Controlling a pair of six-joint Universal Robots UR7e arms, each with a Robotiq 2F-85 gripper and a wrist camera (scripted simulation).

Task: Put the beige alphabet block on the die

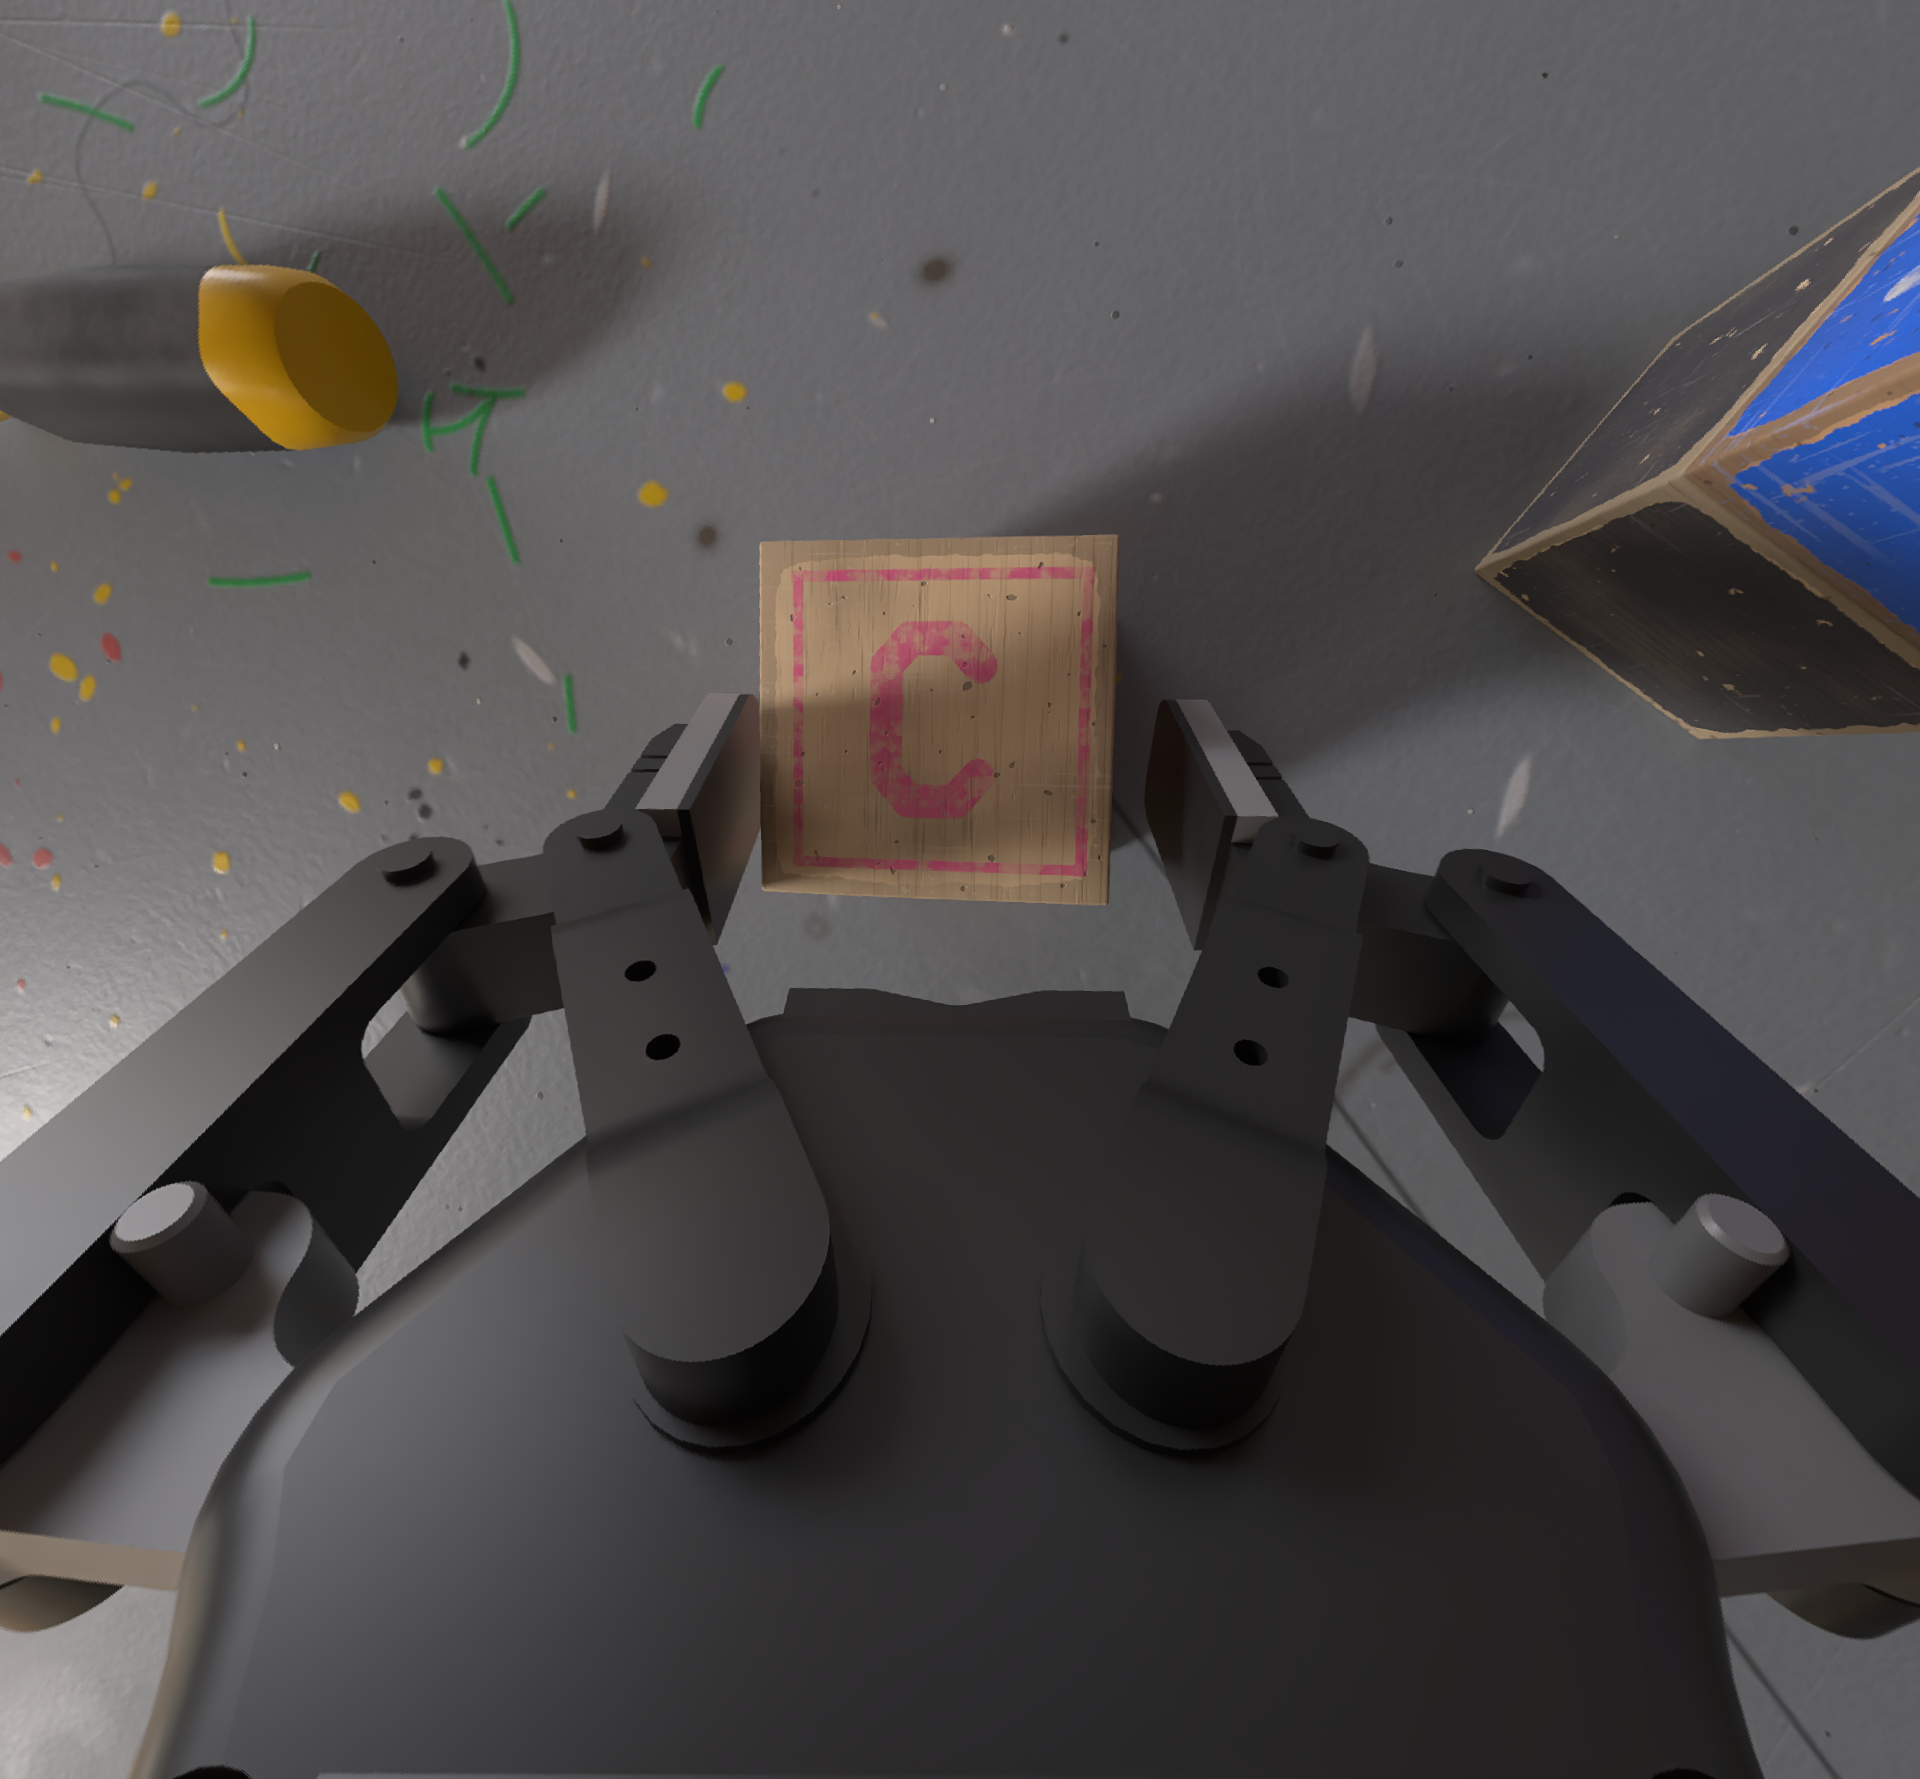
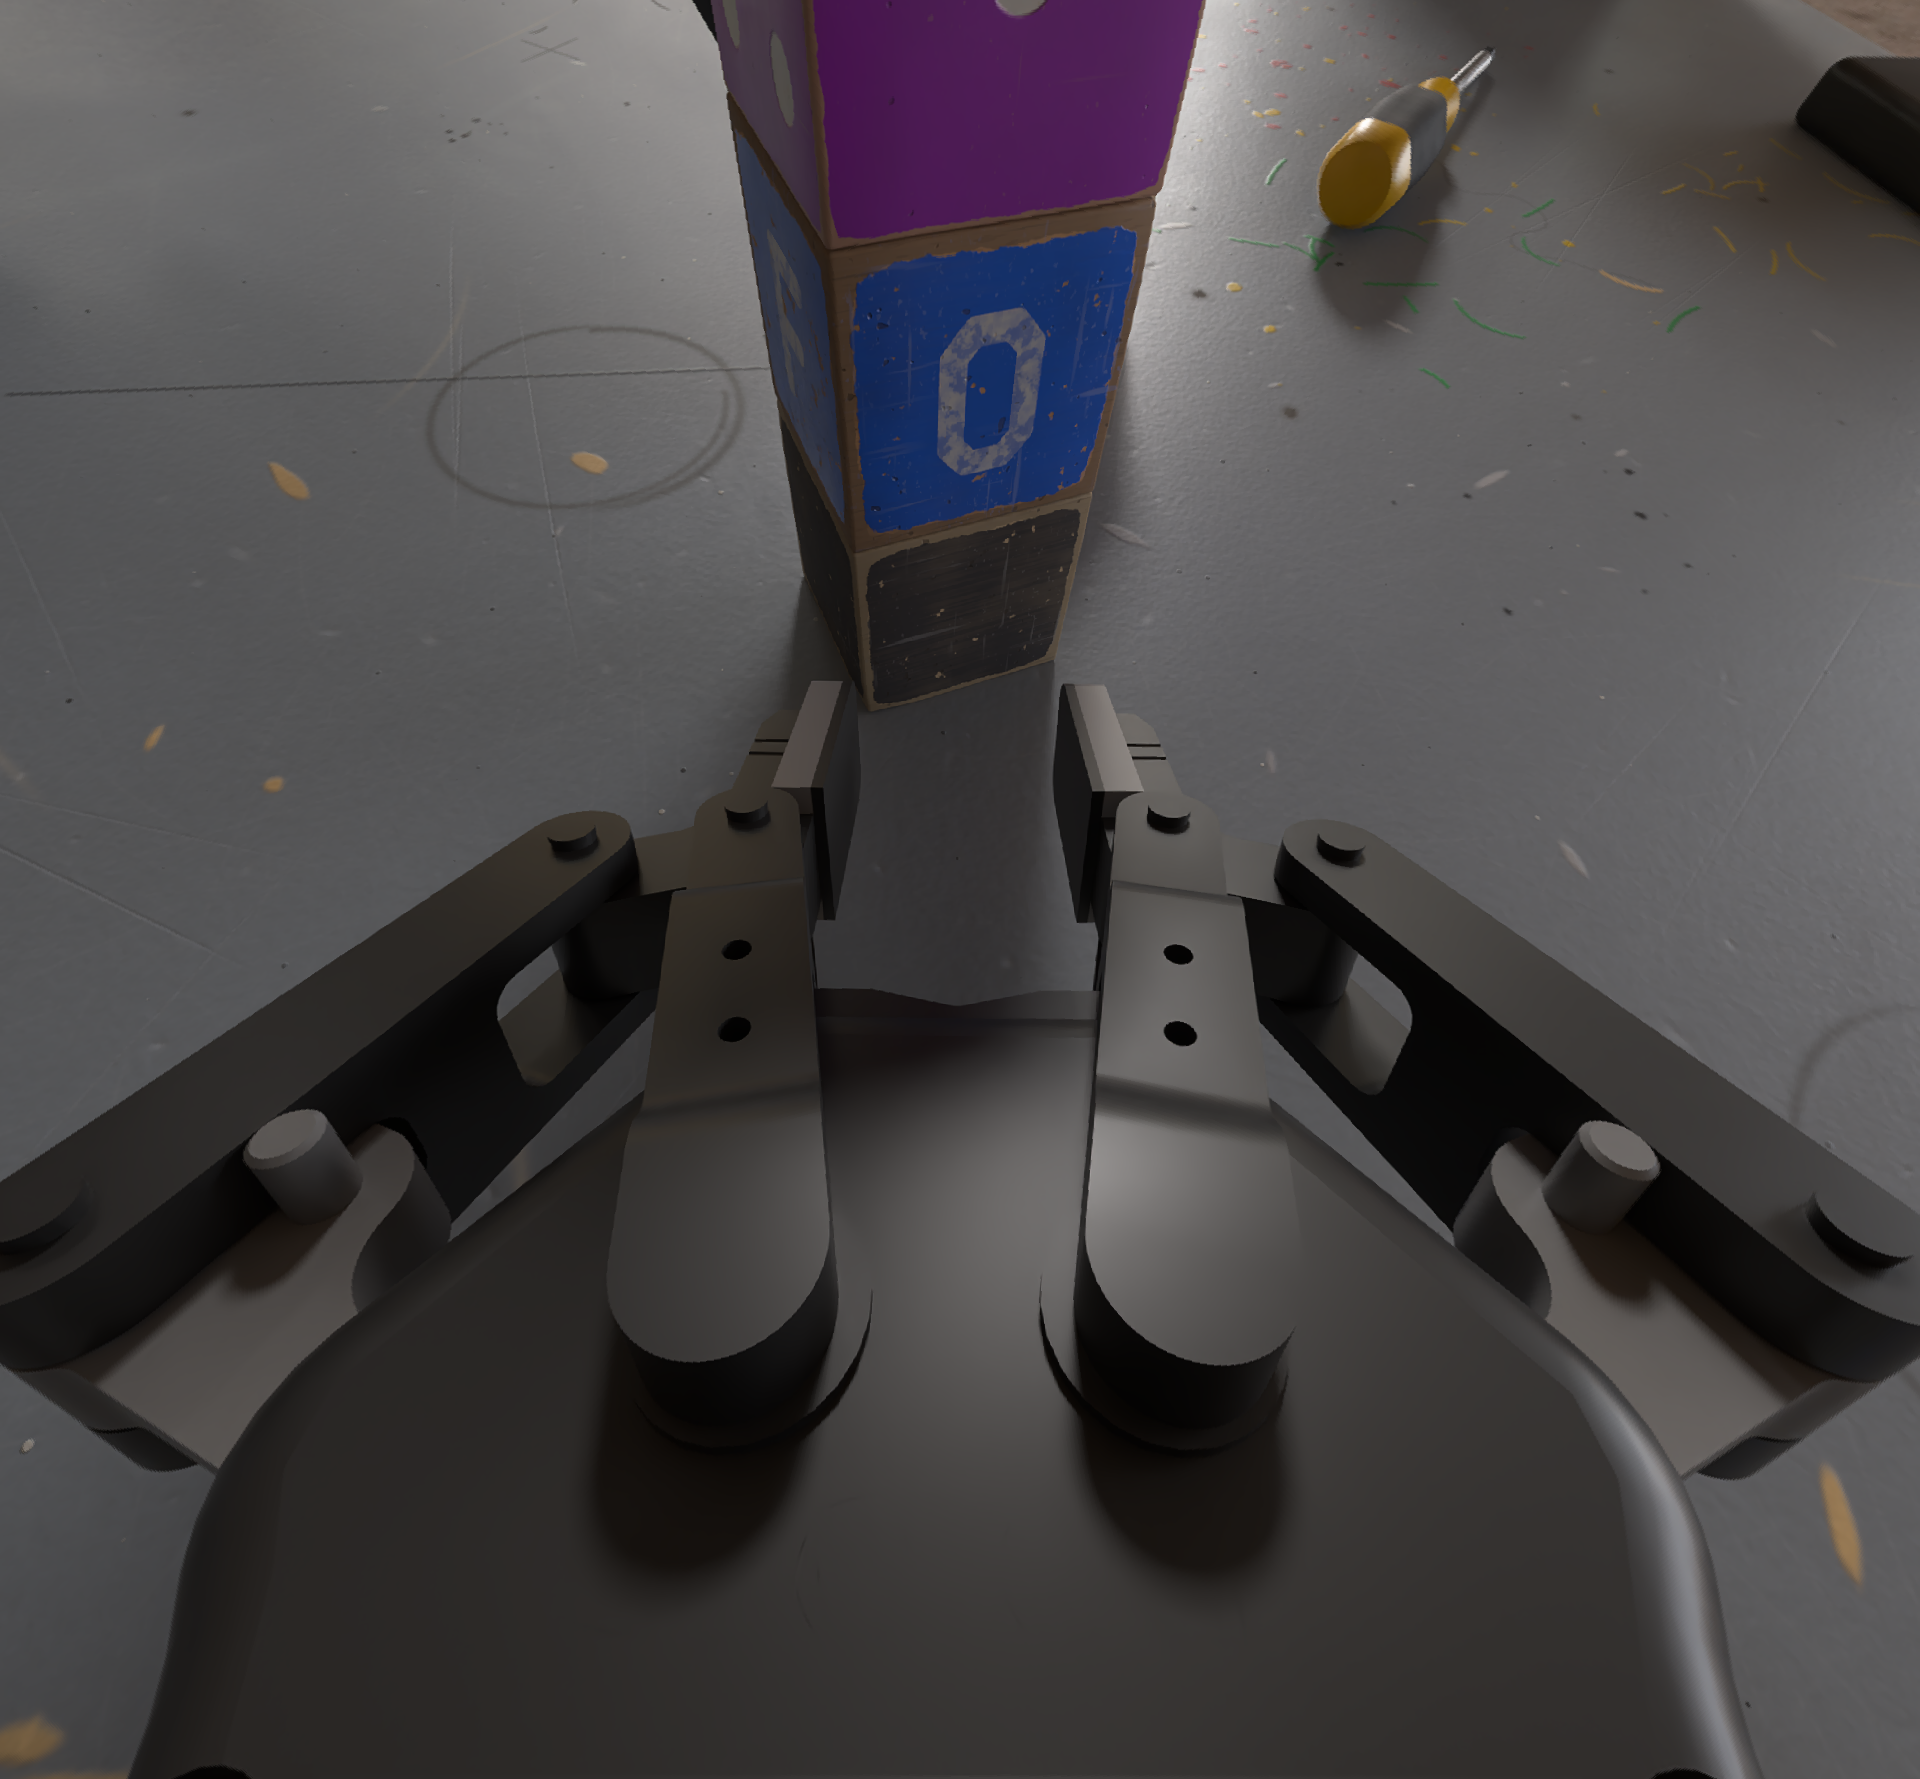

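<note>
1 beige block, pink-printed face

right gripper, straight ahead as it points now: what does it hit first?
Likely the black block at the bottom of the stack, under the blue block and purple die. The right gripper is open; depth unclear.

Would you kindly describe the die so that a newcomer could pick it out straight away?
On the grey speckled tabletop, ahead of the right tool, stands a three-cube tower. Its base is a black worn wooden cube, with a blue lettered wooden block above. The purple cube-shaped die crowns it, the only cube bearing pale round pips instead of letters.
</note>
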